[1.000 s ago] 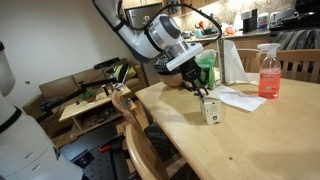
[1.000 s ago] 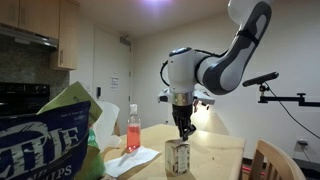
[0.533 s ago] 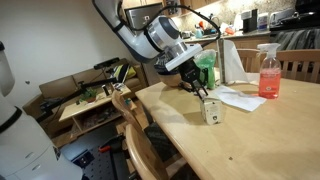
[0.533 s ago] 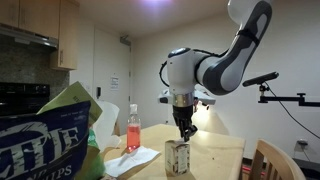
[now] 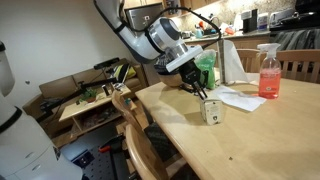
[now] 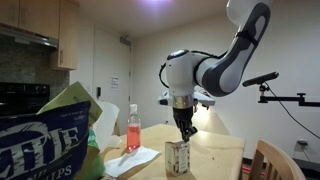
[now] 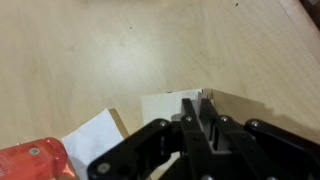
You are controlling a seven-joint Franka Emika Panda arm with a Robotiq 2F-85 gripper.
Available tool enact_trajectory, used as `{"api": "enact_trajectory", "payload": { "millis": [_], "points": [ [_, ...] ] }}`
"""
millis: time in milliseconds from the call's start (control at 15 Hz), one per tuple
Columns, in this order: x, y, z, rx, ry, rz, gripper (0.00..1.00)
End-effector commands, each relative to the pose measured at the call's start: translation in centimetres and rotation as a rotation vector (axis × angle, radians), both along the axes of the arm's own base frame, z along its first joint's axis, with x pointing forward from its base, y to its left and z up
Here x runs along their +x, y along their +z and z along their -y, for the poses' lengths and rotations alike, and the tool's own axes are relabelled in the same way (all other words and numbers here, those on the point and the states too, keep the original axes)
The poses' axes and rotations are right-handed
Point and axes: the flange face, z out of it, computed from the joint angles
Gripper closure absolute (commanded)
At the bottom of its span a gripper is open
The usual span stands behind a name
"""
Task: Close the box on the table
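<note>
The box is a small cream-white carton standing upright on the light wooden table, also seen in an exterior view. My gripper points down at a slant at its top, fingertips at the flaps. In the wrist view the gripper has its dark fingers pressed almost together over the box's pale top, near its far edge. I cannot tell whether a flap lies between them. The table fills the view beyond.
A pink spray bottle and flat white paper sheets lie behind the box; the bottle shows in both exterior views. Wooden chairs stand at the table edge. A chip bag blocks the near left.
The arm has barely moved and the gripper stays over the box top. The box looks the same.
</note>
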Motion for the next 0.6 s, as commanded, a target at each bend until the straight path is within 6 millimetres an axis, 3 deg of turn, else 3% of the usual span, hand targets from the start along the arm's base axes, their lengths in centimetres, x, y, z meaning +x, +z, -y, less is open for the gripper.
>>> {"api": "enact_trajectory", "payload": {
  "millis": [0, 333, 467, 533],
  "points": [
    [0.57, 0.05, -0.16, -0.040, 0.001, -0.013, 0.82],
    [0.71, 0.15, -0.20, -0.051, -0.002, -0.018, 0.82],
    [0.73, 0.17, -0.25, -0.052, -0.002, -0.020, 0.56],
    [0.75, 0.18, -0.26, -0.052, -0.002, -0.020, 0.49]
  ]
}}
